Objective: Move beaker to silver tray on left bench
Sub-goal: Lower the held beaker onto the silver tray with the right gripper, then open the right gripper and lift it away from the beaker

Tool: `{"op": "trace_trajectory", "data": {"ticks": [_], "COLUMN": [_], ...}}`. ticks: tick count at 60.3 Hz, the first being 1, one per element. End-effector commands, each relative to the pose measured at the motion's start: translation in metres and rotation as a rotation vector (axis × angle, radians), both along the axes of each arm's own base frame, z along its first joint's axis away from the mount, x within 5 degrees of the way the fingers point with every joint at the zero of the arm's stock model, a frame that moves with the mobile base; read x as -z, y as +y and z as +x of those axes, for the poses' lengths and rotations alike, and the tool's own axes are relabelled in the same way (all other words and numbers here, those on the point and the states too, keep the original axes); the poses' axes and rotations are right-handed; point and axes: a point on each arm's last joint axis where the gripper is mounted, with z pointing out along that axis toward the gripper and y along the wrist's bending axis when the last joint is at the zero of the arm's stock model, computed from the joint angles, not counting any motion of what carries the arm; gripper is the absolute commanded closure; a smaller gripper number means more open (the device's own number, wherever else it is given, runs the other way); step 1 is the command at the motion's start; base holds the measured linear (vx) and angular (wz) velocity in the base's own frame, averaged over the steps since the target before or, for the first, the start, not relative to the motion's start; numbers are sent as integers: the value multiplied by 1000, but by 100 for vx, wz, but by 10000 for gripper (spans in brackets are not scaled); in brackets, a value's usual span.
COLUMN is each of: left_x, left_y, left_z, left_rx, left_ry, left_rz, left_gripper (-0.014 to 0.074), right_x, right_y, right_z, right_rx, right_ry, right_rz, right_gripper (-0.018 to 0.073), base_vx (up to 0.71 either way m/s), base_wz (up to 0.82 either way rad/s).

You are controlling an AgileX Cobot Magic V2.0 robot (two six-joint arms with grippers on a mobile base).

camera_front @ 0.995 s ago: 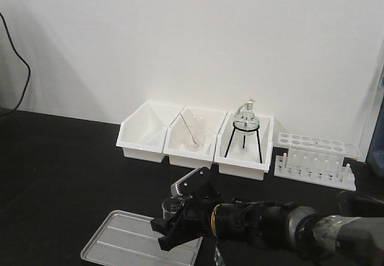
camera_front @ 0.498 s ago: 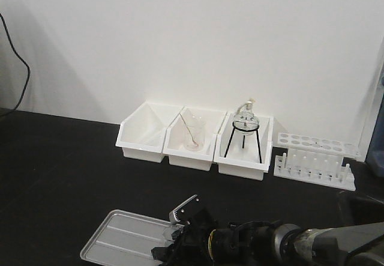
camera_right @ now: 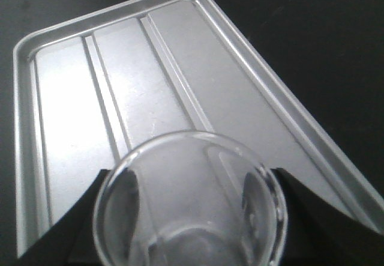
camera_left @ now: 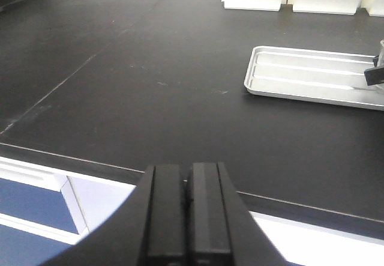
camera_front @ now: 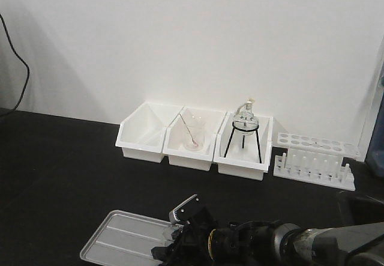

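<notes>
Right gripper: black fingers pressed to both sides of the beaker, clamped on it. The beaker's open rim sits directly between the pads, upright, glass clear. Under and just ahead of the grip lies the silver tray, ridges running lengthwise away from the tool; the beaker is over the tray's near end. Whether its base touches the tray floor cannot be told.

Left gripper: the two black fingers meet flat, nothing between them, poised above the near edge of the left bench. The tray shows well ahead of it and off to its right.

Front view: the right gripper sits low at the tray's right end. Further beyond it, against the wall, a row of white bins; the middle one holds a beaker with a rod, the next a black tripod stand. A white tube rack stands to the side of them.
</notes>
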Motion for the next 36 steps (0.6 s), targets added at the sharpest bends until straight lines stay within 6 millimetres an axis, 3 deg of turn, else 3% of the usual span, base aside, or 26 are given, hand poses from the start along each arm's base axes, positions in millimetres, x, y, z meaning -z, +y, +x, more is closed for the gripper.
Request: {"op": "trace_trajectory", "data": {"ticks": [1,17,23,36], "left_x": [-1,-1,-1,-1], "left_y": [0,0,0,0], "left_z": [2,2,2,2], "left_rx": [-3,-3,-3,-3], "left_ry": [-68,-68,-68,-68], "left_rz": [-8,-8,-8,-8], "left_gripper": [595,595,595,595], "right_x": [-39,-41,-50,-89], "right_y": [4,4,4,1], "right_z": [5,5,4,2], "right_rx": [-9,-9,-10,-5], "right_ry": [-79,-83,-101,-179], "right_rz": [75,77,83,111], "right_gripper": [151,-43,-47,-27], "base_vx": [0,0,0,0], "base_wz": [0,0,0,0]}}
